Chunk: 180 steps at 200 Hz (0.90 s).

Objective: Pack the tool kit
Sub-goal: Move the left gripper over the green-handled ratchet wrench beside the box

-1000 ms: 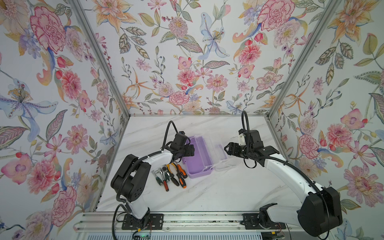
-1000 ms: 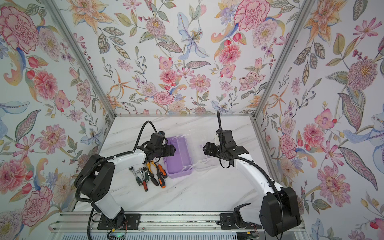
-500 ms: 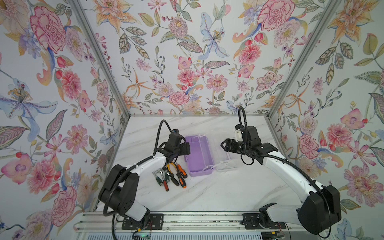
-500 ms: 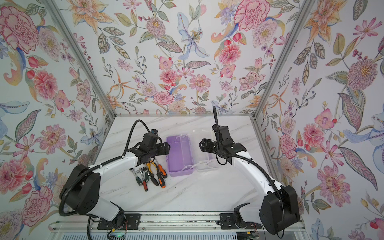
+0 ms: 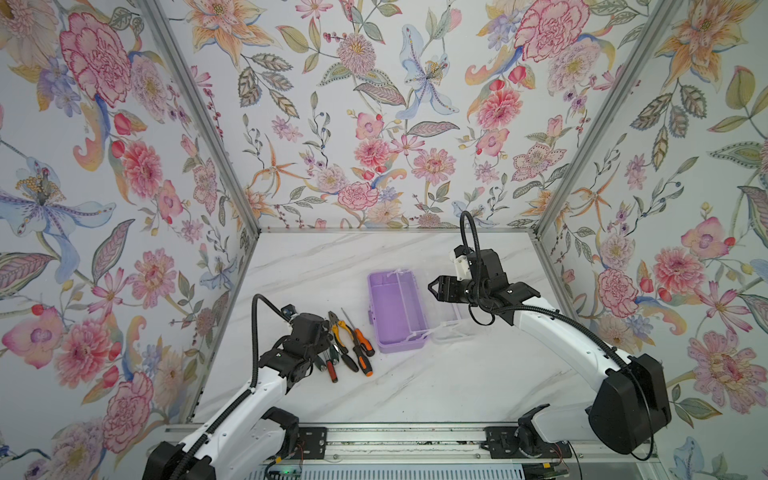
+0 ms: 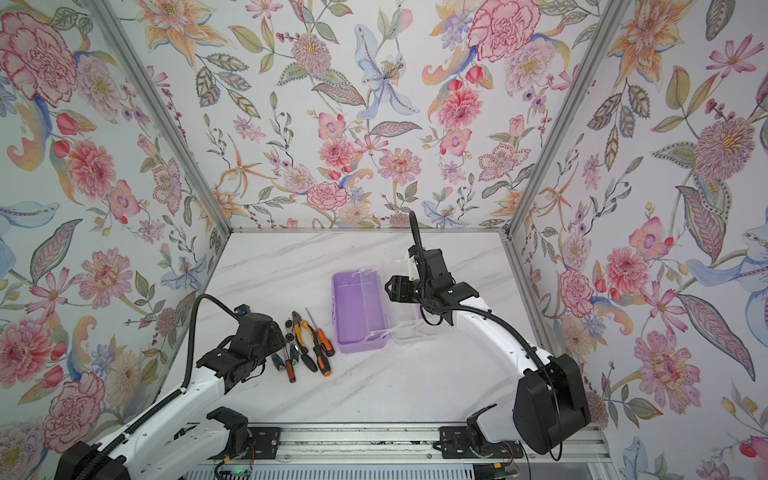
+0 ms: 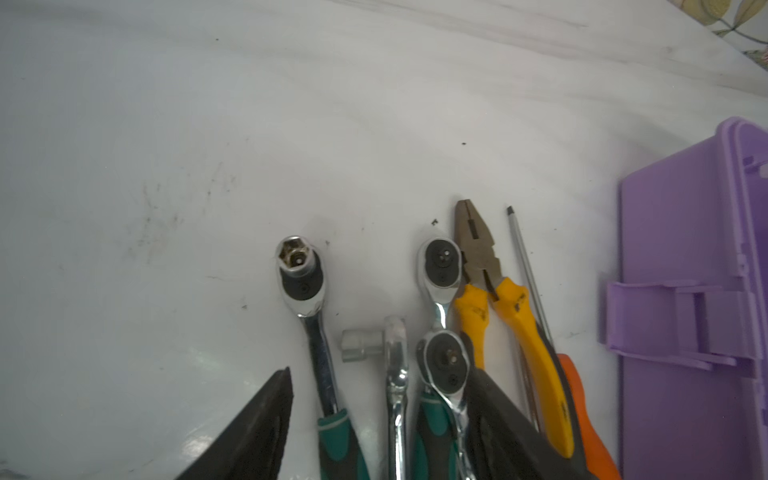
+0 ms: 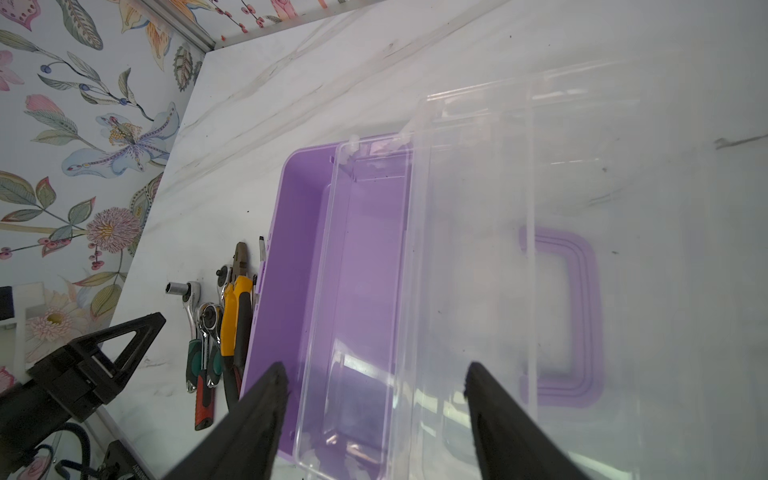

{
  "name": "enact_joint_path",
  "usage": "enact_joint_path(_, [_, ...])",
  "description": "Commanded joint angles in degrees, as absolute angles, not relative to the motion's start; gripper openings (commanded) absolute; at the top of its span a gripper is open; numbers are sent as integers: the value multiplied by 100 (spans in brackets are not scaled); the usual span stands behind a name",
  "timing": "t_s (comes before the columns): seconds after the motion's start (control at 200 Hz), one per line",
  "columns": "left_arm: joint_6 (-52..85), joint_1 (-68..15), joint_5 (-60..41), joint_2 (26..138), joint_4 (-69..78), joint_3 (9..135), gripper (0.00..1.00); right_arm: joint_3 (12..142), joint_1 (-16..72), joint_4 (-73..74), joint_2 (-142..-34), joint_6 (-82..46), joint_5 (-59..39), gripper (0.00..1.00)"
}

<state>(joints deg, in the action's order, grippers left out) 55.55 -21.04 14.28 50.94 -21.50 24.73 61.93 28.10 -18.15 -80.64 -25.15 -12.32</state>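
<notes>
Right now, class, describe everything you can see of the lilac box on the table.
The lilac box is a small rectangular plastic tub, upright on the marble table, with nothing packed inside. Its clear lid is swung fully open and lies flat beside it, a purple C-shaped handle showing through. A clear inner tray covers the half nearest the lid. A lilac latch faces the pliers. The right tool hovers open above it; contact is not evident.

No lettering can be read (marks on the pliers (image 7: 517, 311) blur).

Marble table (image 5: 415, 395), lilac box (image 5: 397, 311), tools (image 5: 359, 351)
</notes>
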Motion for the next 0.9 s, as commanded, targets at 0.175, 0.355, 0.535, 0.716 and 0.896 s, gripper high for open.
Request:
enact_joint_path(0.175, [6040,-1600,1459,4926,-2066,1883,58,6199,2721,-1567,-8182,-2415,-1590,69])
enact_joint_path(0.355, [5875,-1496,1382,5362,-1628,1852,54,6156,2670,-1538,-8157,-2444,-1673,69])
enact_joint_path(0.535, [5672,-1416,1311,5892,-1223,1949,53,6135,2644,-1539,-8182,-2467,-1682,69])
enact_joint_path(0.716, [5536,-1343,1332,6311,-961,2038,53,6100,2621,-1537,-8222,-2517,-1696,69])
enact_joint_path(0.896, [5436,-1293,1226,6633,-714,2131,52,6100,2609,-1485,-8324,-2554,-1744,69])
